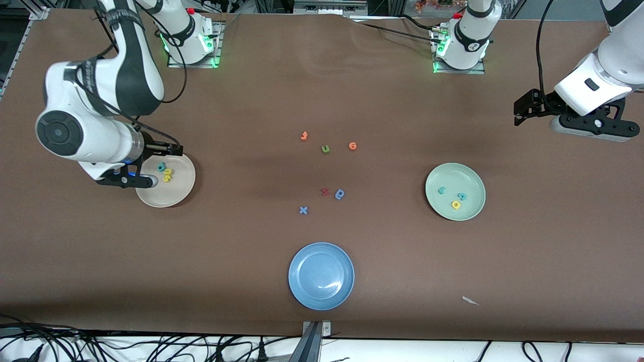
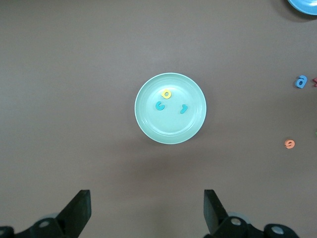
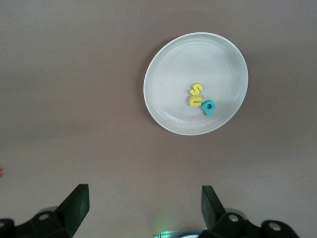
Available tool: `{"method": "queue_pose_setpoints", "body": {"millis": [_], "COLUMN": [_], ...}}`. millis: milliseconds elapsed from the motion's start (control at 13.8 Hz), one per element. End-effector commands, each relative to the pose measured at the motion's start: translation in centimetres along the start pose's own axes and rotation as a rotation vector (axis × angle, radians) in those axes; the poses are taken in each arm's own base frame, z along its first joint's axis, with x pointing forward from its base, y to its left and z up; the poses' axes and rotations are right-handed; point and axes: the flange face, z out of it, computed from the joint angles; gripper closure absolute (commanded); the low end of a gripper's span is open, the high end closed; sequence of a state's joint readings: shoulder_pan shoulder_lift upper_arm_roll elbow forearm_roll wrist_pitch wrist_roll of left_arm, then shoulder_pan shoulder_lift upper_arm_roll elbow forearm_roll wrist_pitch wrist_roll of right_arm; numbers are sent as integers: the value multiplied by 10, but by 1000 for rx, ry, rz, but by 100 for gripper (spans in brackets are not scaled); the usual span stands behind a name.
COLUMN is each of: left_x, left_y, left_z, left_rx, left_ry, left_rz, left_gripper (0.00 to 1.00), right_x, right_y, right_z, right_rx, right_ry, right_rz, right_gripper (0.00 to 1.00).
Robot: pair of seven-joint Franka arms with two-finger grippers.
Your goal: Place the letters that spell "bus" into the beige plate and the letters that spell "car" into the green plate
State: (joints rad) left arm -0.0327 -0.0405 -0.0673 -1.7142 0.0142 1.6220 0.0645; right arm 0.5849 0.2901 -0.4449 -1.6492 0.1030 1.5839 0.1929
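The beige plate [image 1: 176, 193] [image 3: 173, 59] lies toward the right arm's end of the table. In it are the teal b [image 1: 161, 167] [image 3: 208, 106], the yellow-orange u [image 1: 168, 172] [image 3: 195, 100] and the yellow s [image 1: 166, 178] [image 3: 196, 89]. My right gripper [image 1: 132, 180] [image 3: 143, 198] hangs open and empty high above the table. The green plate [image 1: 470, 181] [image 2: 168, 126] holds the teal c [image 1: 461, 196] [image 2: 159, 105], the yellow a [image 1: 456, 204] [image 2: 166, 93] and the teal r [image 1: 441, 190] [image 2: 184, 108]. My left gripper [image 1: 588, 124] [image 2: 147, 203] waits open, high over the left arm's end.
A blue plate [image 1: 321, 275] sits nearest the front camera. Loose letters lie mid-table: an orange one [image 1: 304, 136], an olive-green u [image 1: 325, 149], an orange e [image 1: 352, 146], a red one [image 1: 325, 191], a blue a [image 1: 340, 194] and a blue x [image 1: 303, 210]. A white scrap [image 1: 470, 300] lies near the front edge.
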Motion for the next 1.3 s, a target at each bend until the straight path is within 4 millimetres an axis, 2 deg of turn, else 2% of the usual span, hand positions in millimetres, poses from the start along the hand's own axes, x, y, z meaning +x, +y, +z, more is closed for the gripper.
{"method": "queue_pose_setpoints", "body": {"millis": [0, 72, 217, 435, 725, 1232], "left_x": [-5, -5, -5, -5, -5, -5], "left_y": [2, 3, 3, 2, 3, 3], "left_z": [-6, -6, -6, -6, -6, -6], "left_rx": [-19, -19, -19, -19, -19, -19], "left_ry": [1, 1, 1, 1, 1, 1], "left_rz": [-6, -5, -4, -8, -6, -5], "left_gripper": [0, 0, 0, 0, 0, 0], "right_x": [-6, -12, -26, -51, -78, -79], "right_y": [9, 15, 49, 77, 96, 88], "right_z": [-46, -59, -91, -119, -114, -114], "right_rx": [38, 37, 59, 88, 94, 84], "right_ry": [-22, -15, 50, 102, 158, 100], "right_rz": [8, -3, 7, 9, -23, -39], "right_gripper": [0, 0, 0, 0, 0, 0]}}
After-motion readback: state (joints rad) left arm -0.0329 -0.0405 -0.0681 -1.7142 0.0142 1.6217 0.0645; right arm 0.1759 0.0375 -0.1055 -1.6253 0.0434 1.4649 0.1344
